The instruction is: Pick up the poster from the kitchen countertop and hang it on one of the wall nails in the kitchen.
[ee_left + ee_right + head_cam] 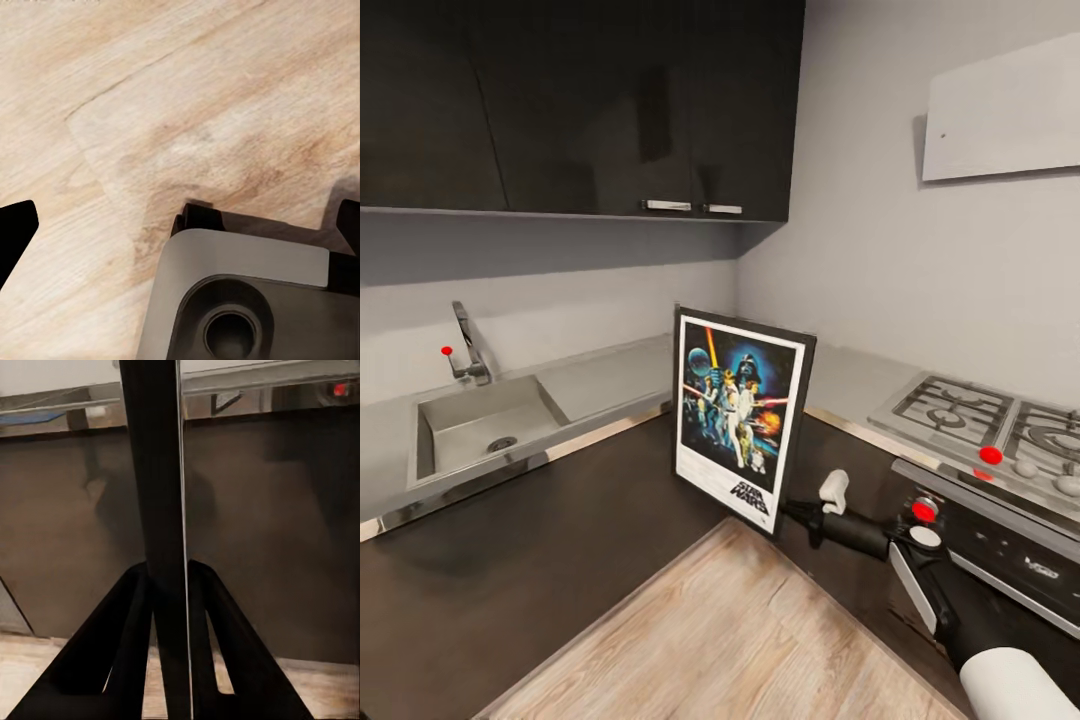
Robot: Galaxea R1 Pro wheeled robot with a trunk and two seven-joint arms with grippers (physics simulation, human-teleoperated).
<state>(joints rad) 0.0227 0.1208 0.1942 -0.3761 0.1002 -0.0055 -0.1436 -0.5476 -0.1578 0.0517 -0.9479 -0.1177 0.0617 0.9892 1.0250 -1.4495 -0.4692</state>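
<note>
while the right gripper [788, 510] clamps the lower right corner of the poster [740, 415], the poster stands upright in the air in front of the kitchen corner.

in the head view the poster is off the countertop [600, 375], held out over the dark cabinet fronts [510, 560] and the wooden floor [740, 630], its printed face towards the camera. the sink [475, 420] and tap [470, 345] are to its left, the hob [980, 420] to its right, and dark wall cupboards [580, 100] hang above. in the right wrist view both fingers [225, 652] press on either side of the poster's thin black edge [161, 510], closed tight on it. the left wrist view looks down at the wooden floor [187, 97] and part of the robot's base [255, 300]; two dark fingertips show, wide apart at the left and right edges, so the left gripper is open.
</note>
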